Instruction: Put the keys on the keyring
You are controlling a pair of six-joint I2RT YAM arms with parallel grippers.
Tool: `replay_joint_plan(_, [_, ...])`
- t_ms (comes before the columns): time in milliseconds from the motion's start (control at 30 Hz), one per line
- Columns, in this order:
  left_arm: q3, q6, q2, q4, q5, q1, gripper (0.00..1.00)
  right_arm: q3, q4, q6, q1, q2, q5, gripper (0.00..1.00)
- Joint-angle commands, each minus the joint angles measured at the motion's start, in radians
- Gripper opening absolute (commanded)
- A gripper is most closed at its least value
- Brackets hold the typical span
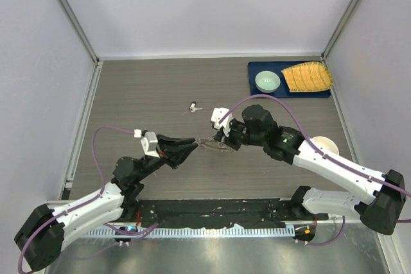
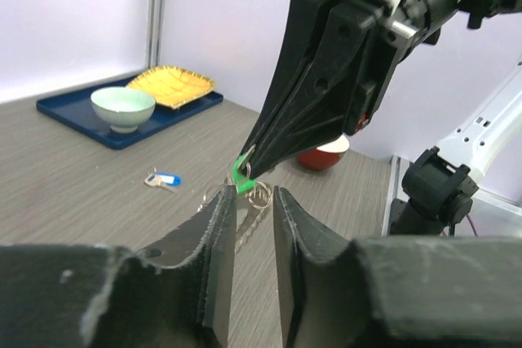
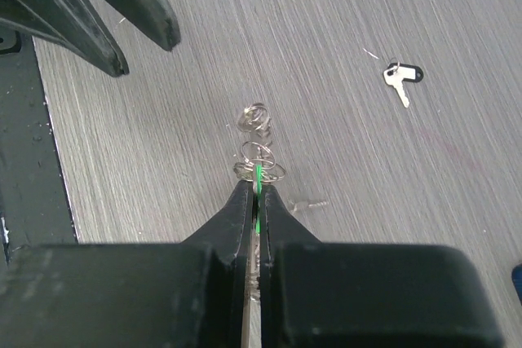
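Note:
My right gripper (image 1: 219, 137) (image 3: 256, 187) is shut on the green key (image 3: 258, 175), pinching its green head edge-on well above the table. The key's green head also shows in the left wrist view (image 2: 241, 172). The keyring (image 1: 214, 146) (image 3: 258, 152) hangs in the air right at those fingertips as a bristly run of thin metal rings. My left gripper (image 1: 191, 145) (image 2: 254, 196) is open and empty, its tips just left of the keyring and facing the right gripper. The blue key (image 1: 192, 106) (image 2: 164, 178) (image 3: 401, 77) lies alone further back.
A navy tray (image 1: 255, 68) at the back right holds a pale green bowl (image 1: 267, 81) and a yellow ridged item (image 1: 308, 76). A white bowl (image 1: 323, 144) sits beside the right arm. A black strip (image 1: 212, 210) runs along the near edge.

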Motion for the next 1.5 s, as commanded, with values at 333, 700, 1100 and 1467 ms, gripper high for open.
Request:
replay_joint_plan(333, [0.209, 0.158, 0.088, -0.331, 0.046, 0.003, 0.43, 0.107, -0.018, -0.053, 0.002, -0.013, -0.027, 0.01])
replay_joint_plan(700, [0.321, 0.231, 0.19, -0.44, 0.118, 0.002, 0.47, 0.113, -0.03, -0.056, 0.001, -0.019, -0.034, 0.01])
replay_joint_plan(1100, [0.37, 0.267, 0.28, -0.446, 0.144, -0.012, 0.47, 0.115, -0.028, -0.056, 0.002, -0.009, -0.051, 0.01])
replay_joint_plan(1467, [0.394, 0.3, 0.322, -0.446, 0.155, -0.018, 0.31, 0.113, -0.03, -0.054, 0.004, -0.005, -0.065, 0.01])
